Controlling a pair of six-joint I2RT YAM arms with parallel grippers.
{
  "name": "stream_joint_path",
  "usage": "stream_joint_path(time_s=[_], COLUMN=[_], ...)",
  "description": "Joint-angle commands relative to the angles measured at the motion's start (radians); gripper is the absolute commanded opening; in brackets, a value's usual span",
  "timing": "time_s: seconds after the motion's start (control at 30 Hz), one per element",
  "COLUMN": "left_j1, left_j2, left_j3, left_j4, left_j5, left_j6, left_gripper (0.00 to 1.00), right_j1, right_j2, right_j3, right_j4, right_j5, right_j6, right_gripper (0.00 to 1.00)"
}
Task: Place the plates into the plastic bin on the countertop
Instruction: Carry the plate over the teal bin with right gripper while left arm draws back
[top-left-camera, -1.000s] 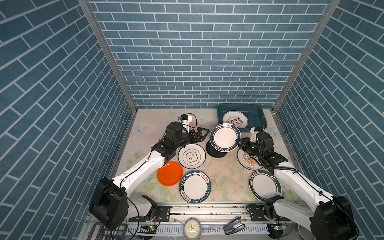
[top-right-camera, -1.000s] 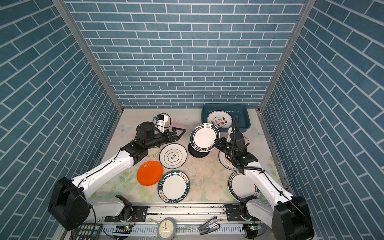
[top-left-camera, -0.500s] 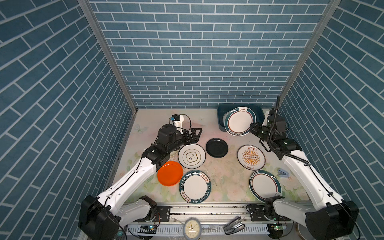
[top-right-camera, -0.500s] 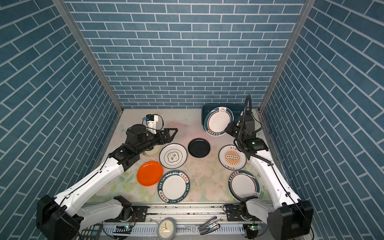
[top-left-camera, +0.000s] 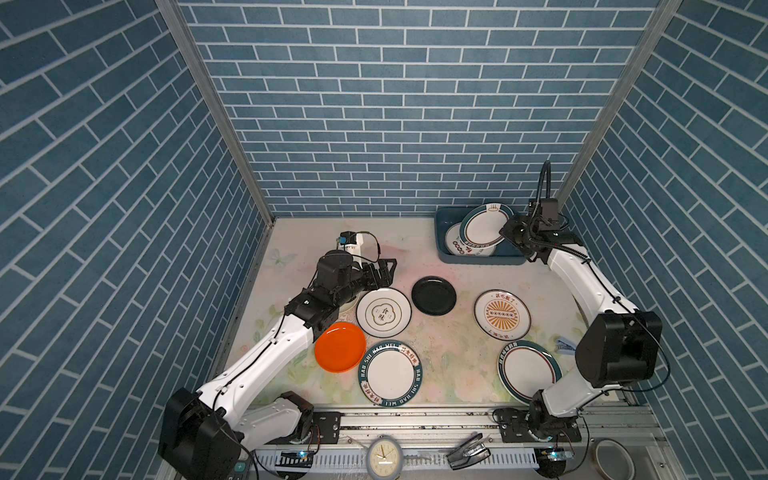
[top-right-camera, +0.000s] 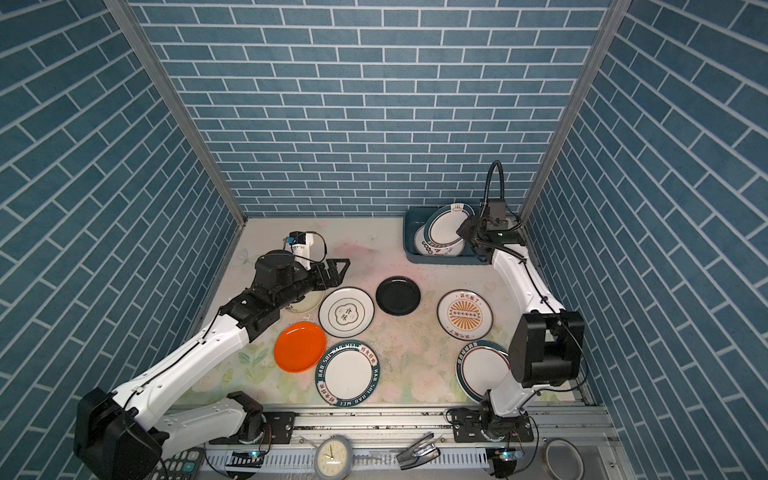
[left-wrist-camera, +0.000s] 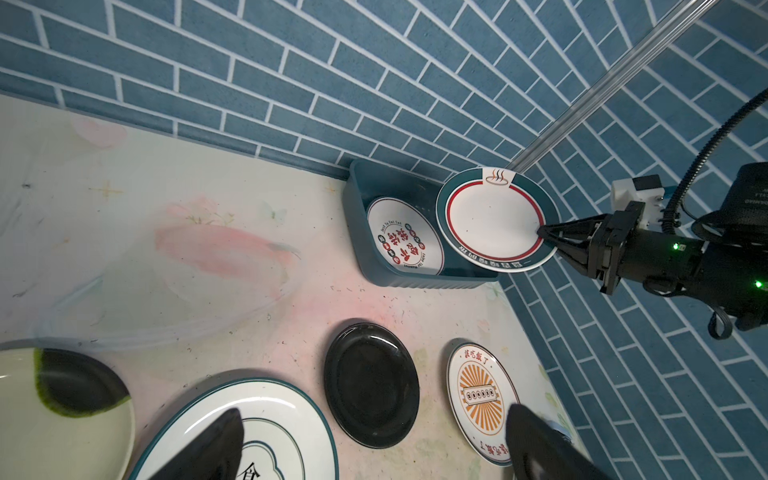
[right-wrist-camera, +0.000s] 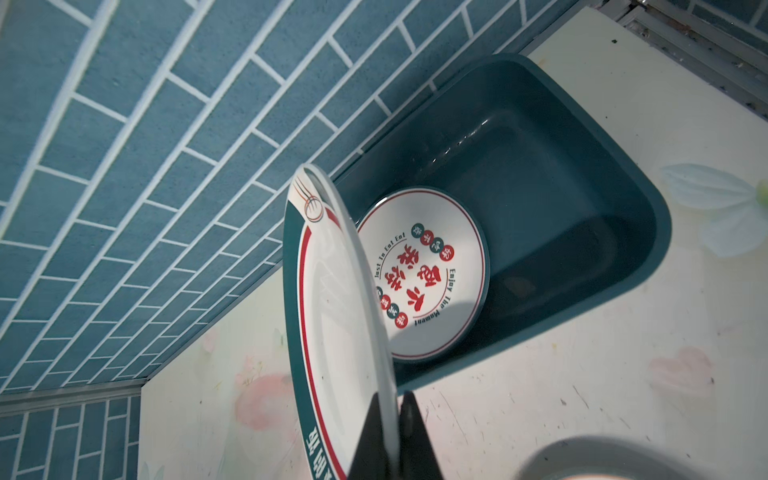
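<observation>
Between blue-brick walls (top-left-camera: 374, 104), floral countertop (top-left-camera: 457, 345).

We see the right gripper (top-left-camera: 504, 230) pinching the edge of a green-rimmed plate (top-left-camera: 482, 226), tilted over the bin (top-left-camera: 478, 260) where another plate (top-left-camera: 454, 246) lies. The left gripper (top-left-camera: 384, 271) hangs wide open near the white plate (top-left-camera: 383, 312) on the countertop (top-left-camera: 453, 345).
</observation>
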Motion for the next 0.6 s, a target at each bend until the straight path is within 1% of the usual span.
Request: stream_joint_path(time_s=[0.0,0.1,0.13,0.17,0.4,0.57], left_j1=[0.012,0.019,0.019,0.020,0.021,0.022], left_j2=[-0.014,-0.036,-0.045,-0.051,-0.085,-0.110], left_j3=[-0.020,-0.041,-0.053,-0.061,-0.075,-0.093], left_j4=[-0.012,0.005,0.018,0.029,0.005,0.035], left_j5=[-0.046,-0.043,-0.043,-0.043,-0.089,-0.086], left_j6=[0.011,0.016,0.016,0.020,0.028,0.032], left_gripper=[1.00,1.00,1.00,1.00,1.00,1.00], right_j1=[-0.018,-0.025,-0.028,-0.030,-0.044,-0.061], right_j2=[0.074,0.153,0.175,0.194,0.290,0.351], right_j3=[0.075,0.125,0.136,0.143,0.185,0.225], right_j4=[0.036,0.037,0.048,0.058,0.091,0.087], right_j5=[-0.016,-0.017,-0.056,-0.070,-0.117,-0.149], right_j6=[-0.021,-0.051,-0.065,-0.071,-0.030,-0.013], right_gripper=[0.00,0.00,0.00,0.00,0.00,0.00])
